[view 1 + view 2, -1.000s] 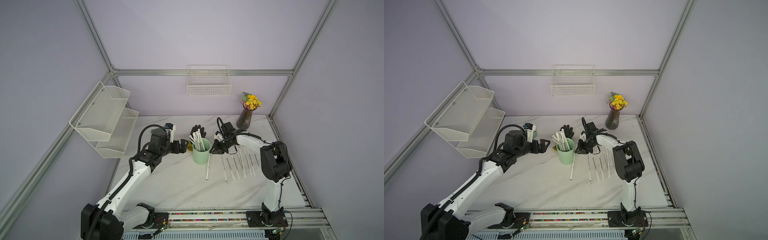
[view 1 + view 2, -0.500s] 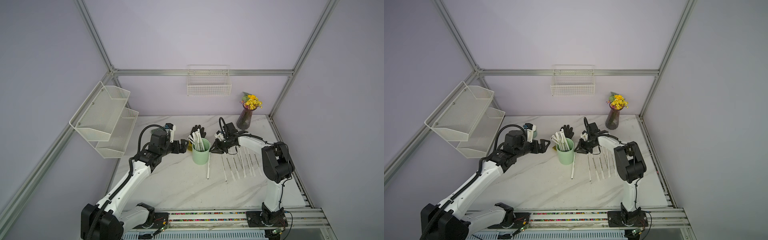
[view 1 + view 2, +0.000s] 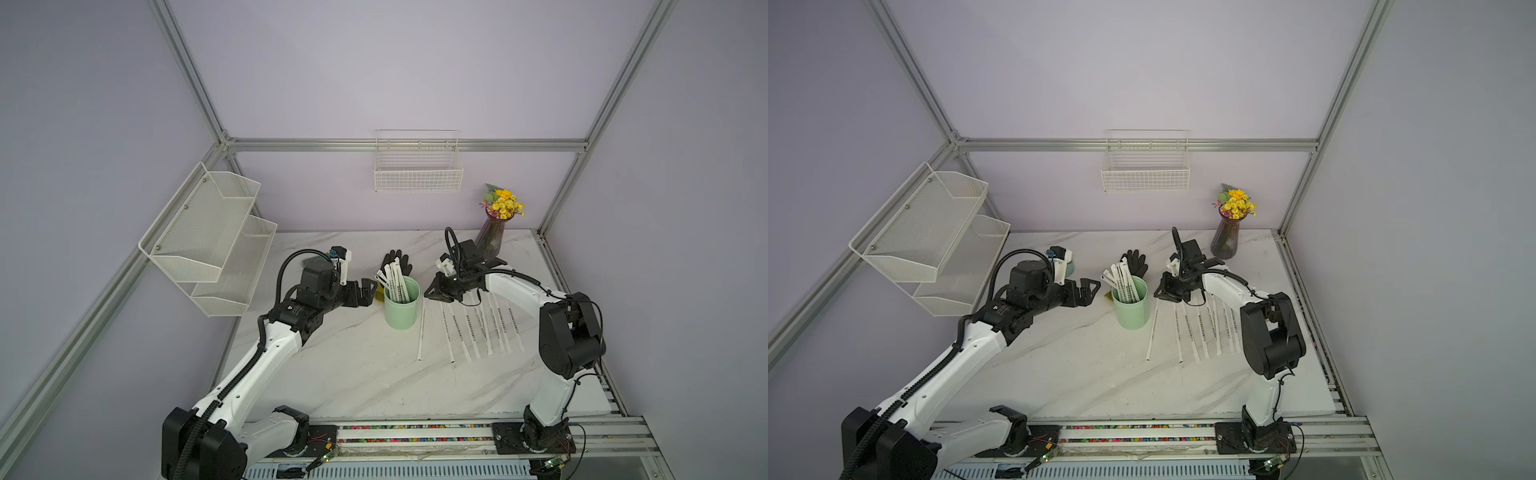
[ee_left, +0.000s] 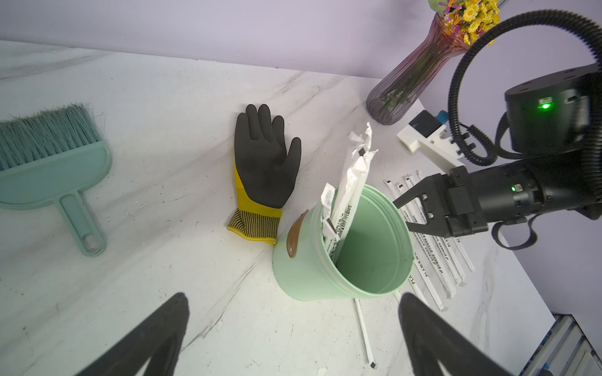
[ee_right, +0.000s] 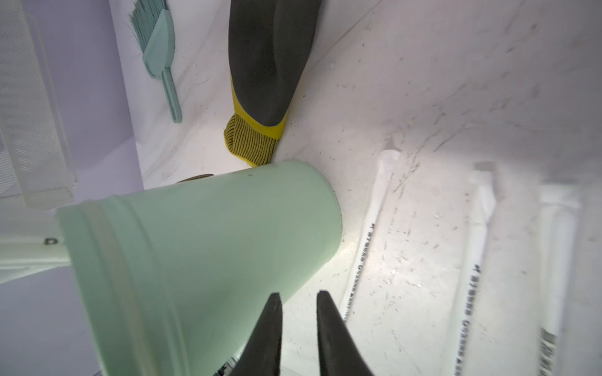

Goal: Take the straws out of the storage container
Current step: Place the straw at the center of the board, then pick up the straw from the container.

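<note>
Left wrist shows straws (image 4: 350,182) inside the storage container (image 4: 303,270), right wrist only its wall; left claw (image 4: 293,296) spread, right claw (image 5: 298,294) ajar

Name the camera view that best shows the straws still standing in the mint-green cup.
The left wrist view: it looks into the cup and shows the straws leaning against its wall, print visible. Both top views show the straws small, poking above the rim. The right wrist view shows mostly the cup's outer wall.

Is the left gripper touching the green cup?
Apart. In a top view, the open left gripper hangs short of the cup, with a gap showing between them.
</note>
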